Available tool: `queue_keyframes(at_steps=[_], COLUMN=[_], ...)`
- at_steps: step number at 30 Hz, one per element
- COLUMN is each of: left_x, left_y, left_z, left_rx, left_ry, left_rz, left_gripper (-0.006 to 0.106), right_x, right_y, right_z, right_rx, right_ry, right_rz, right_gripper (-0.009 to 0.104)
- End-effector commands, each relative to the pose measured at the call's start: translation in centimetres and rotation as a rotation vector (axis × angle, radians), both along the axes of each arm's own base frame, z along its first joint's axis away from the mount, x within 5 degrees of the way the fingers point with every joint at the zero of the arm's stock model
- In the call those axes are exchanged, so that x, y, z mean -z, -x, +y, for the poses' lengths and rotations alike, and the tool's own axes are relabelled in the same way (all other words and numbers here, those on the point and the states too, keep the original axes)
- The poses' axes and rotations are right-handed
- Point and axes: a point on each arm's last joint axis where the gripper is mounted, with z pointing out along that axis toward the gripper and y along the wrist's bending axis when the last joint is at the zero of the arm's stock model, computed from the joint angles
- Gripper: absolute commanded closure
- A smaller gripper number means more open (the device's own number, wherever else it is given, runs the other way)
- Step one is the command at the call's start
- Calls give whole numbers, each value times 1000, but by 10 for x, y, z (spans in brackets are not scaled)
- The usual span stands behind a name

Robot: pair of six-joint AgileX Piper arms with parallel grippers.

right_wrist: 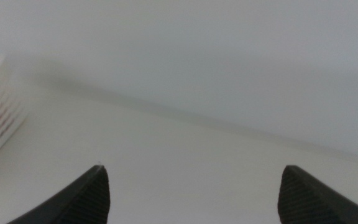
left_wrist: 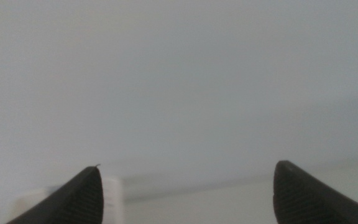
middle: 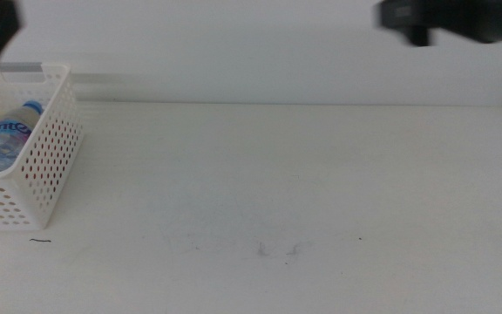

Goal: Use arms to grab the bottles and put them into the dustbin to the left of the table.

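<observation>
From my remote station, the wide white tabletop [middle: 303, 192] lies under the middle camera, plain but for a few small dark scuffs toward its near edge and one short dark line just in front of the dustbin [middle: 49, 148]. The dustbin, a white perforated basket with a grey tab on its back rim, sits at the tabletop's far-left side. Inside it I see the clear water bottle [middle: 7, 139] with its blue cap and label, lying tilted against the basket's wall, and beside it a patch of yellow, too cut off to name with certainty. Behind the tabletop, a pale blank wall fills the room's background.

The left end effector [left_wrist: 185, 193] hangs above the dustbin, a dark shape at the picture's upper-left corner; its wrist camera shows both jaws spread wide apart with nothing between them, the basket's white rim just beyond. The right end effector [right_wrist: 191, 196] is raised well away from the dustbin, over the tabletop's far-right side, jaws likewise parted and empty, the basket's perforated wall blurred at the edge of its wrist view.
</observation>
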Motion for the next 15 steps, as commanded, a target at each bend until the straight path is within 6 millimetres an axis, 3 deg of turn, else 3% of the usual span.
queue_keyframes(at_steps=[1, 6, 8, 15], left_x=[19, 68, 89, 148], left_y=[18, 50, 59, 79], left_z=[12, 25, 27, 27], left_rx=[-81, -183, -211, -222], left_ry=[39, 35, 32, 29], left_rz=[-119, -130, -110, -71], left_gripper=[7, 7, 7, 7], right_x=[-2, 34, 60, 153], right_y=[19, 79, 105, 180], right_z=[-32, -80, -94, -114], right_rx=[67, 186, 237, 310], right_ry=[-25, -38, -29, -22], right_rz=[-132, -196, -185, -200], right_gripper=[12, 12, 12, 12])
